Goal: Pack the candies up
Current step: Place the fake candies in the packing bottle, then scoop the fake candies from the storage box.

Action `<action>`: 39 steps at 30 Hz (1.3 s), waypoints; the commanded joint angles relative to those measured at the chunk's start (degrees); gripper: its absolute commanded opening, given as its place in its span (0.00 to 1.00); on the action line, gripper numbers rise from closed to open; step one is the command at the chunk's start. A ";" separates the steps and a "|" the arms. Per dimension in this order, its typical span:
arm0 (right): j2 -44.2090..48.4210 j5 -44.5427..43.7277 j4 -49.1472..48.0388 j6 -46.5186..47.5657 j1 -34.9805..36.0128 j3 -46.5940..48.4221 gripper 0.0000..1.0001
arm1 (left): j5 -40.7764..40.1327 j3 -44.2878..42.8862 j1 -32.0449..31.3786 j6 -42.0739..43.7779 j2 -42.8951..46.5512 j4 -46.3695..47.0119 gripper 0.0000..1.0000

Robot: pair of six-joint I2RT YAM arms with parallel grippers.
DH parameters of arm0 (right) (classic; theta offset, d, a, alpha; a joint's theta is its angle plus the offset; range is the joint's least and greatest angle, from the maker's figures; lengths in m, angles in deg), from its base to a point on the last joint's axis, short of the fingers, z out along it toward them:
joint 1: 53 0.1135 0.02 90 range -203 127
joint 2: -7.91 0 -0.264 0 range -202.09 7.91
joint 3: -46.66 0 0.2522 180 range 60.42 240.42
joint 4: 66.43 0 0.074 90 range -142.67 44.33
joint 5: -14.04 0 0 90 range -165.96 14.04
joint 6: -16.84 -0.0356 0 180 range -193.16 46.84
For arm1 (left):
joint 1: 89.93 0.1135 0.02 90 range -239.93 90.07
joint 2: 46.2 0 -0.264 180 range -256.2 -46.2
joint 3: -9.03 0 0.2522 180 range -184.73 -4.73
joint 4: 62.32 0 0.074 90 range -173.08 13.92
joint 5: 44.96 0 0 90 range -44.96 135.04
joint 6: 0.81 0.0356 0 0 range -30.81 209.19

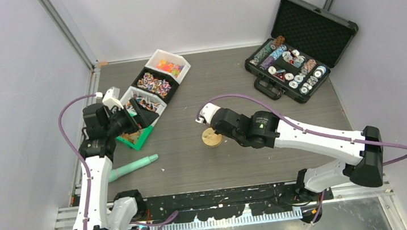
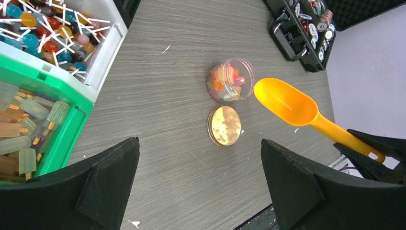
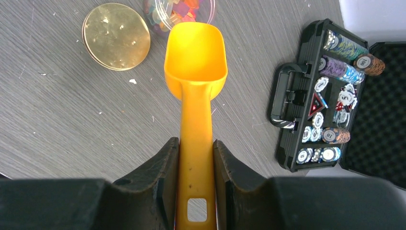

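Holding orange scoop (image 3: pixel 195 52) by handle: right gripper (image 3: pixel 195 146), jaws clamped narrow; bowl empty, poised just beside 1 open jar (image 2: pixel 239 72) part-filled with candies (image 2: pixel 219 84); gold lid (image 2: pixel 224 125) parked alongside for access. Left gripper (image 2: pixel 198 146): fully spread, empty.

The left arm (image 1: pixel 98 180) and right arm (image 1: pixel 320 136) share one build: smooth white shells on the long links and chunky black housings at the joints. A lilac cable (image 1: pixel 67 126) loops loosely along each. The left fingers (image 2: pixel 95 191) and right fingers (image 3: pixel 160 177) are matte black, broad, wedge-shaped plastic.
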 commanded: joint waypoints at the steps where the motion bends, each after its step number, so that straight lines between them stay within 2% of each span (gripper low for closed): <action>1: -1.35 0.10 4.43 2.10 -0.32 5.80 0.00 | -1.17 -0.78 -0.23 0.77 0.60 -0.67 1.00; 15: -7.37 0.13 12.96 10.34 -0.57 15.21 0.00 | -16.30 -2.27 -0.22 -0.90 0.33 -6.95 1.00; 20: -4.68 2.07 10.35 13.27 -0.61 14.62 0.00 | -19.94 -2.49 -0.07 -3.91 -0.11 -6.41 1.00; 24: 0.04 8.51 4.57 15.62 -0.57 11.58 0.00 | -25.06 -4.17 0.75 -8.52 -1.59 -5.95 0.99; 28: 6.80 16.27 -5.68 19.00 -0.62 3.66 0.00 | -28.90 -2.88 0.87 -16.11 -0.38 -1.64 0.91; 31: 9.36 19.68 -11.02 18.35 -0.62 2.27 0.00 | -36.29 -4.75 1.86 -19.55 -1.44 -1.84 0.85; 35: 6.23 21.00 -13.89 15.67 -0.59 6.54 0.00 | -46.22 -10.38 4.44 -20.89 -6.13 -7.97 0.80; 39: -1.34 20.12 -12.60 11.50 -0.56 14.81 0.00 | -48.18 -12.32 10.64 -20.74 -11.17 -9.84 0.70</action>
